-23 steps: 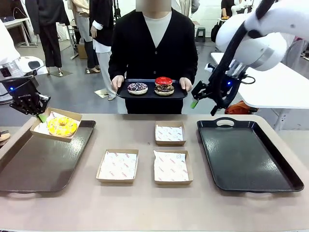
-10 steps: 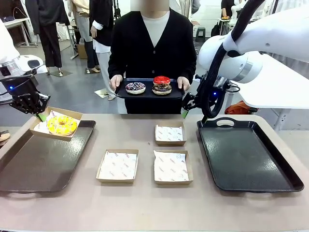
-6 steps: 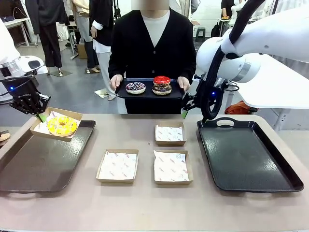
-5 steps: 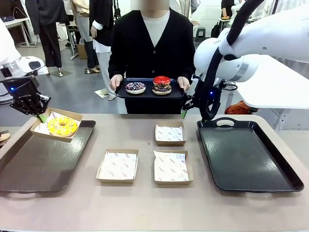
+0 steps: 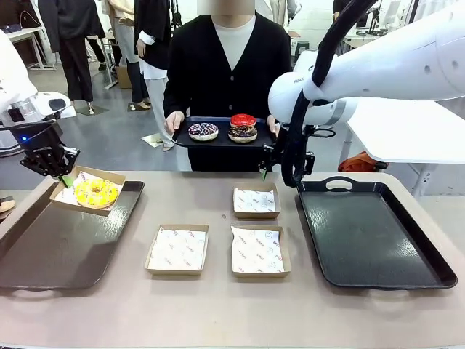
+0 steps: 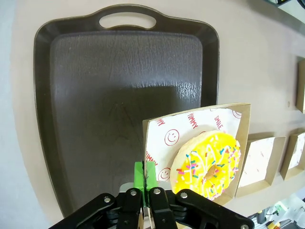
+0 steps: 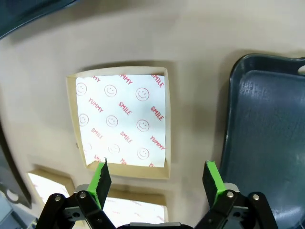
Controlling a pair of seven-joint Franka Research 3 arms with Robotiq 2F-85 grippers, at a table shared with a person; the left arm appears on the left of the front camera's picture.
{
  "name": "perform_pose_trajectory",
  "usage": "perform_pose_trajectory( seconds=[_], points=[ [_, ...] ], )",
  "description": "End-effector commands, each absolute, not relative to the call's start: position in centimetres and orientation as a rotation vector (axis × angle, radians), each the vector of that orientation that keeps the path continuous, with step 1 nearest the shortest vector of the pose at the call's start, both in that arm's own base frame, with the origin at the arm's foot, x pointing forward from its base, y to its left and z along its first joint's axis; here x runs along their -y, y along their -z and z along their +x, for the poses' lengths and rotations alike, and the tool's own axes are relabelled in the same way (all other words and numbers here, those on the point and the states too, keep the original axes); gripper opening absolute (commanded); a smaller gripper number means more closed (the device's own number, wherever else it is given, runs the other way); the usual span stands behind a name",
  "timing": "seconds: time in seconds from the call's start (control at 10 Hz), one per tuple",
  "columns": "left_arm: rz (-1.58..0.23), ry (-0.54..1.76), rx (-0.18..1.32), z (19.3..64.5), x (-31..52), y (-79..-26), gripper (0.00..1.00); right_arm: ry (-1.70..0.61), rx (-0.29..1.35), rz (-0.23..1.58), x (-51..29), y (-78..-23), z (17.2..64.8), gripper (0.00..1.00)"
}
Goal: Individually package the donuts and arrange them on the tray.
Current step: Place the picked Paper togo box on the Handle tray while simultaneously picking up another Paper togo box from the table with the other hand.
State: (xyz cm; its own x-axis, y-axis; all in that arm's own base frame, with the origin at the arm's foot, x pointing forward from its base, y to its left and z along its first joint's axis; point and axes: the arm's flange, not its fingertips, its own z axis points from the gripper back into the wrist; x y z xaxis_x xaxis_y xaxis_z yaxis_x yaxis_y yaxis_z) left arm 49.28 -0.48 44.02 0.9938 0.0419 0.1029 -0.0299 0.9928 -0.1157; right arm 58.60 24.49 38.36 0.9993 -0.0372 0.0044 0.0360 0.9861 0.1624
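Front: my left tool (image 5: 64, 176) pinches a box (image 5: 78, 178) rim, yellow donut (image 5: 95, 191) inside, just past its tips, at a dark tray (image 5: 58, 247). Three donuts (image 5: 242, 134) sit on the person's tray (image 5: 182, 142).
Left wrist: donut beside the pinch.
Right wrist: right tool (image 7: 157, 176) spread above an empty box (image 7: 121, 121).
I judge one packaged, three left.

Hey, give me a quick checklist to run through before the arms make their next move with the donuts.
1. Grip: left gripper shut on the donut box edge, yellow donut inside: ok.
2. Donut box set down on the left tray: cannot tell.
3. The right gripper open: ok.
4. The far box below it empty: ok.
5. Three donuts on the person's tray: ok.
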Motion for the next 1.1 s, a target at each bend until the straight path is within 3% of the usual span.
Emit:
perform_pose_trajectory(
  seconds=[0.0,1.0],
  points=[
    [-0.114,-0.024,0.125,50.39,0.16,-43.84,0.01,0.075,-0.009,0.124,-25.44,-37.71,59.98,1.00],
    [-0.113,-0.036,0.107,49.65,0.48,-43.81,0.01,0.075,0.005,0.133,-25.68,-36.98,59.20,1.00]
  ],
)
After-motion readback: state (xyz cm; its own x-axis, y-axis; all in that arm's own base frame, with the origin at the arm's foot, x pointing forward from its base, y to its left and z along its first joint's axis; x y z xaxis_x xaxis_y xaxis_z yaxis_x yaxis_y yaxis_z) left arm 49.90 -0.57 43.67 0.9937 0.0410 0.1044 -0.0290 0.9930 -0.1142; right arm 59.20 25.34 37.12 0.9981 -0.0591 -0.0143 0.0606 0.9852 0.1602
